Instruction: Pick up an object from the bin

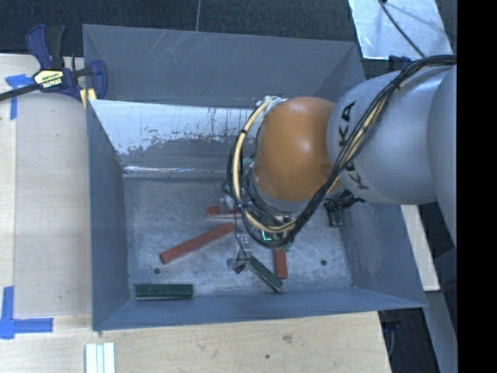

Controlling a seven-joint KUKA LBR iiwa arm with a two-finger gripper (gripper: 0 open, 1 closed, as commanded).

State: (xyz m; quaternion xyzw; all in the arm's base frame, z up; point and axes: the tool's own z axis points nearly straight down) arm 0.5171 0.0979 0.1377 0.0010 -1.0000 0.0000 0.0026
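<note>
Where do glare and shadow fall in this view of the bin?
Camera view: bright glare washes the far wall of the bin, pale against its darker side walls; a soft highlight sits on the arm's orange cover; beneath the arm, shadow dims the floor around the gripper and the dark green strip beside it.

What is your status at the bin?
Tool low in bin, near front wall. Closest to it: dark green stick, small red piece. Long red stick alongside.
</note>
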